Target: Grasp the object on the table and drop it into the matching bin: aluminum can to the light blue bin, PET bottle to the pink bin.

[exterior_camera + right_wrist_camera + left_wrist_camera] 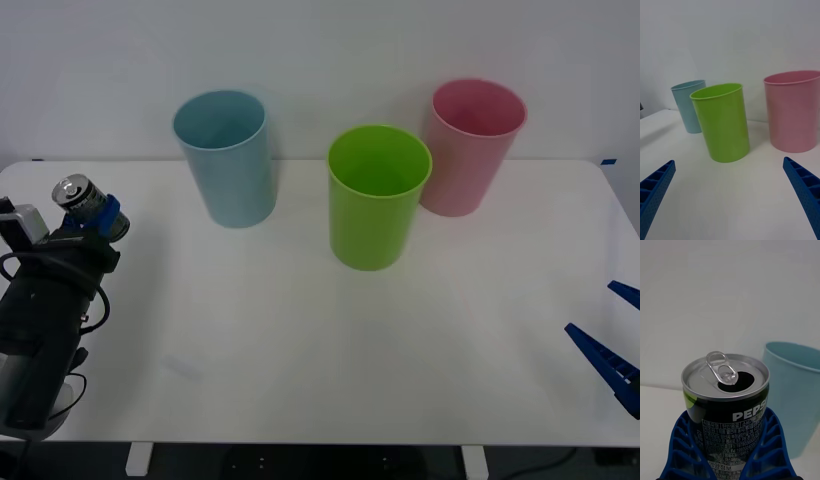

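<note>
Dark grey aluminum can [78,194] clamped in left gripper [95,222], lifted at left edge of front view, tab end up. Carry step: needs swing right over light blue bin [226,156], upper left, then release. Right gripper [612,345] parked lower right, fingers apart.

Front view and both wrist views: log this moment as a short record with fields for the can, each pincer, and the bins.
can: aluminum can, opened, held off the table
left pincer: shut on the can, at the table's left edge, short of the light blue bin
right pincer: open, parked at the table's right edge
bins: light blue left, lime green bin middle, pink bin right
task state: can not yet dropped
</note>
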You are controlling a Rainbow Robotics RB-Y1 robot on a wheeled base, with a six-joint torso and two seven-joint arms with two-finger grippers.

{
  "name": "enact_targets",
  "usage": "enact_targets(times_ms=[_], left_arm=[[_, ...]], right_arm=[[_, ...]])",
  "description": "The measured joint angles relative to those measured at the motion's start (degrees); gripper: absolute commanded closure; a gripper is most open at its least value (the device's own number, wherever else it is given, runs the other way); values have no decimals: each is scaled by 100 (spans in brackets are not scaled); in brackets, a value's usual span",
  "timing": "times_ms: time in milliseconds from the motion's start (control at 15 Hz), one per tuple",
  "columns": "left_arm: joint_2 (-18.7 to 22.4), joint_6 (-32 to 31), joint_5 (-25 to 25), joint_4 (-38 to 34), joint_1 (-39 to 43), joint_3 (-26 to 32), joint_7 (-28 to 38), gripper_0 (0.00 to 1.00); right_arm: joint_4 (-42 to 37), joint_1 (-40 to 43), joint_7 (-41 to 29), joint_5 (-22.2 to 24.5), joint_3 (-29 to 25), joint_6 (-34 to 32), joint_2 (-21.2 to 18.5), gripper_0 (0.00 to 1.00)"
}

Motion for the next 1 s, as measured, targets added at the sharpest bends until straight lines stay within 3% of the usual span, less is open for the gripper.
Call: enact_targets(times_ms=[400,1000], left_arm=[[18,9,95,-730,-4,-13,0,100],[506,858,114,-463,-1200,-704,9,100]], right_arm=[[0,0,0,0,0,0,0,0],[0,0,0,0,0,0,0,0]])
